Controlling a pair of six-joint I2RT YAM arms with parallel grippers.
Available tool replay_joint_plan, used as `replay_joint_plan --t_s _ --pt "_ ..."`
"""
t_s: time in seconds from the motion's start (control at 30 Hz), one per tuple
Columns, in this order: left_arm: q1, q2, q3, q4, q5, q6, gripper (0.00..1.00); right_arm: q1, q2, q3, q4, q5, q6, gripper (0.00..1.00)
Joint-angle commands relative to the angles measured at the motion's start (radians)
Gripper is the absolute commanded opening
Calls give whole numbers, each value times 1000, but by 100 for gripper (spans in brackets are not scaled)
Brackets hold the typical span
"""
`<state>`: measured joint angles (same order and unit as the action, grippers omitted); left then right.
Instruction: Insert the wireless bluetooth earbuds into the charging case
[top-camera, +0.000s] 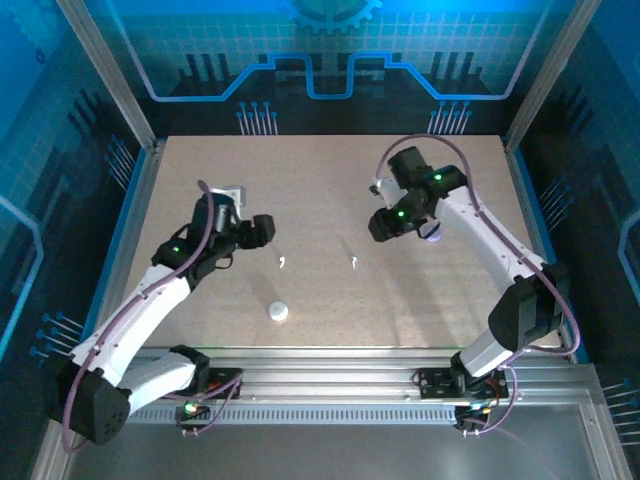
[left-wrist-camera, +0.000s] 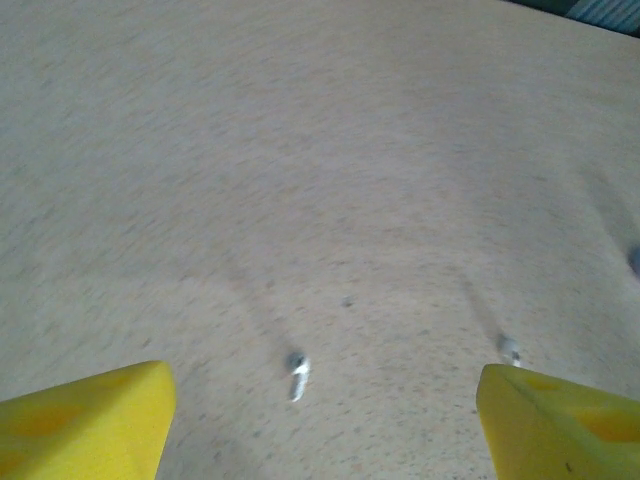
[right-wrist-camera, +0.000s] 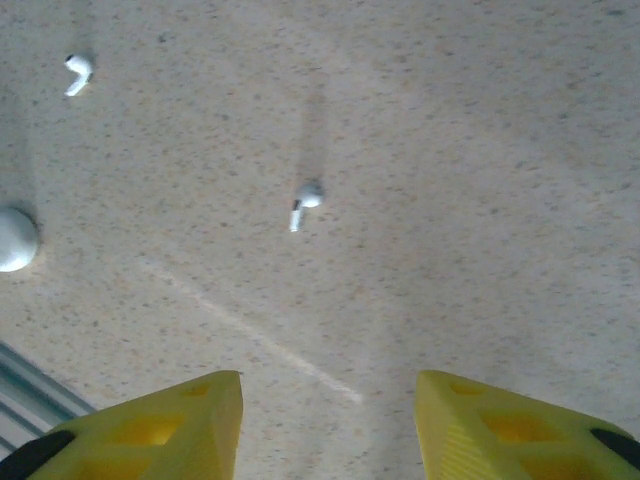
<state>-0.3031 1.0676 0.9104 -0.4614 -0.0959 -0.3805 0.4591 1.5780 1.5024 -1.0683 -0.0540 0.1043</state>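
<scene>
- I saw a tiny white stemmed earbud (top-camera: 283, 262) and twin earbud (top-camera: 354, 261) mid-frame on speckled tabletop (top-camera: 330, 180).
- Round white case (top-camera: 277, 312) lay below.
- Left gripper (left-wrist-camera: 325, 400), right gripper (right-wrist-camera: 330, 400): both released, empty.

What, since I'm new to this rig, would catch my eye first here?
A tiny white earbud and a second earbud lie apart mid-table, with a round white charging case nearer the arm bases. The left gripper and right gripper flank them, both open, their yellow fingers holding nothing.
</scene>
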Motion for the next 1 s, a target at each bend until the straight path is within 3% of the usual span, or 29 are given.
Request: replay_joint_plan --t_s 0.0,0.2,0.3,0.5,0.7,0.97 --pt "102 13 26 -167 91 -115 80 118 -8 -6 -18 74 192 50" --pt "237 27 1 -183 184 -91 81 331 41 24 -1 175 405 49" --pt "298 35 -16 -196 222 -81 81 400 94 47 -11 193 591 49" --pt "337 29 -36 -198 245 -75 82 509 213 115 -11 190 765 50" --pt "370 38 -42 -199 261 -68 82 560 372 221 -30 109 900 54" --pt "396 49 -39 -190 277 -68 82 588 442 206 56 56 1170 59"
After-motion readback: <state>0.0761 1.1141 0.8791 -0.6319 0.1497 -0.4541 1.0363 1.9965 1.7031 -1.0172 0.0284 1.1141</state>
